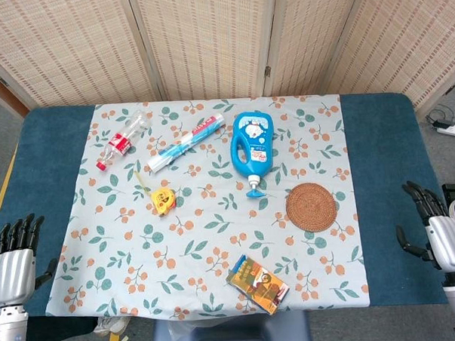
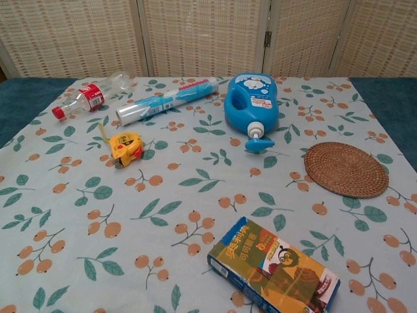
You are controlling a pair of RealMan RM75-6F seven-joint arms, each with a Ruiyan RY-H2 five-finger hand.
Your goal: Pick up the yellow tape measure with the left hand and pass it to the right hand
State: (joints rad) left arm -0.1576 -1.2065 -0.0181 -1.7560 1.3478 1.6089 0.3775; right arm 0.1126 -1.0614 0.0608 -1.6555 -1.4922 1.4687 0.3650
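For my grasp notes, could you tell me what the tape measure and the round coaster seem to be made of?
Tape measure: apparently glossy hard plastic, yellow with red trim. Round coaster: looks like woven rattan or straw, matte brown, with visible concentric coils.

Chinese characters "可可脆卷" on small box (image 2: 273, 267), other labels too small to read

Yellow tape measure (image 1: 163, 199) lies on floral cloth (image 1: 218, 292), near clear bottle (image 1: 123, 140) and rolled tube (image 1: 191, 142). Blue jug (image 1: 252, 145) beside woven coaster (image 1: 311, 206). Left hand (image 1: 14, 259) and right hand (image 1: 435, 229) at table edges, fingers apart, holding nothing.
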